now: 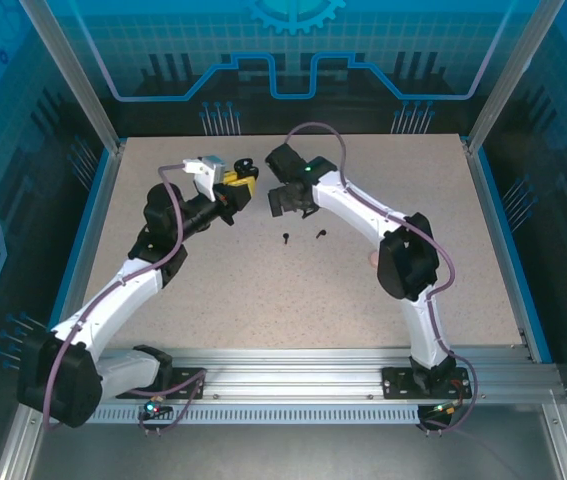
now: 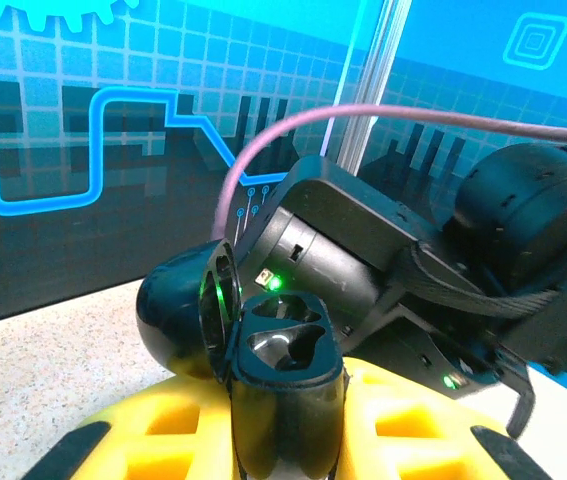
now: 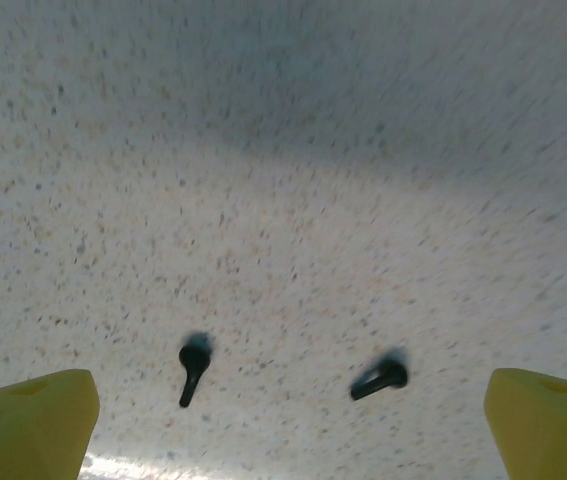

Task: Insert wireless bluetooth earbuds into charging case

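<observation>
Two earbuds point(image 3: 193, 368) lie on the bench point(image 3: 263, 150) by my open right gripper point(image 3: 288, 425) while my left gripper point(image 2: 283, 440) clamps the open case point(image 2: 281, 345); next, pinch one stem.

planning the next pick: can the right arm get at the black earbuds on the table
Probably yes: the right gripper hangs open over the table, and the two black earbuds lie apart below it with nothing covering them.
</observation>
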Motion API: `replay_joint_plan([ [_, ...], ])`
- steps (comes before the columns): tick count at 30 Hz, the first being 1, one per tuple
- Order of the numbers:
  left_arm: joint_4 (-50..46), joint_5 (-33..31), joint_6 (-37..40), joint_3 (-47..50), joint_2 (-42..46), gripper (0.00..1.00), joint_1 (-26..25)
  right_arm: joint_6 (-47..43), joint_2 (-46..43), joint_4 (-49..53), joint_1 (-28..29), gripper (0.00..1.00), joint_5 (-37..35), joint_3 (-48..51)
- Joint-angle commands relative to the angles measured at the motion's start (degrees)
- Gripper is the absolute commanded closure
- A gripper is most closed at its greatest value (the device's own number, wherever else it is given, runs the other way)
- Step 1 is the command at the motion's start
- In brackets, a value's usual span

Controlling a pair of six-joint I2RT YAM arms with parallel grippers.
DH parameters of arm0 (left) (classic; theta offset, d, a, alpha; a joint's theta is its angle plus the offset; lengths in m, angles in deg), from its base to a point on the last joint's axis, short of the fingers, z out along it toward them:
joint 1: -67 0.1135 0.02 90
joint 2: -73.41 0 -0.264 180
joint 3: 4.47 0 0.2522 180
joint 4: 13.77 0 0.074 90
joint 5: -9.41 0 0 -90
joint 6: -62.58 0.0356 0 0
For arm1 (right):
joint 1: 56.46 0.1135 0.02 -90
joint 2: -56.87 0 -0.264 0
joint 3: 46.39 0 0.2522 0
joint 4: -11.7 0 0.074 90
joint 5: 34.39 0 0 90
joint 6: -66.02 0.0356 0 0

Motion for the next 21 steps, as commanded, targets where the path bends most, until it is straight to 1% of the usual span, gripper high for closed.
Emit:
replay_joint_plan([
  [1, 2.81, -1.02, -0.71, 0.01, 1.93, 1.00, 0.45, -3.15, 1.25, 2.98, 3.04, 0.00, -13.21, -4.50],
  [3, 3.13, -1.26, -0.94, 0.03, 2.45, 1.00, 0.45, -2.92, 3.62, 6.05, 3.40, 0.00, -13.63, -8.22],
  [5, 3.52, -1.72, -1.05, 0.15, 3.33, 1.00, 0.45, -3.10, 5.51, 7.90, 3.30, 0.00, -11.86, -10.94],
  [9, 3.46, -2.66, -0.75, 0.13, 5.30, 1.00, 0.45, -0.02, 5.68, 7.52, 2.27, 0.00, -6.80, -9.99],
  [12, 3.27, -3.23, -0.49, 0.08, 6.88, 1.00, 0.45, 0.07, 5.49, 7.29, 0.83, 0.00, 0.87, -9.56],
  [13, 3.24, -3.24, -0.50, 0.03, 7.27, 1.00, 0.45, -0.18, 4.62, 5.40, 0.62, 0.00, 2.84, -7.63],
  [15, 3.27, -3.35, -0.49, -0.06, 7.85, 1.00, 0.45, 0.20, 3.25, 1.58, -0.31, 0.00, 8.97, -3.83],
  [17, 3.23, -3.64, -0.47, -0.10, 8.33, 1.00, 0.44, 1.66, 4.45, 2.81, -1.22, 0.00, 13.09, -5.20],
  [19, 3.20, -3.81, -0.66, -0.06, 8.75, 1.00, 0.42, 2.51, 7.07, 5.89, -1.49, 0.04, 14.15, -8.61],
  [21, 3.26, -4.01, -0.78, 0.09, 9.03, 1.00, 0.43, 4.06, 9.53, 8.39, -1.86, 0.11, 15.41, -11.15],
])
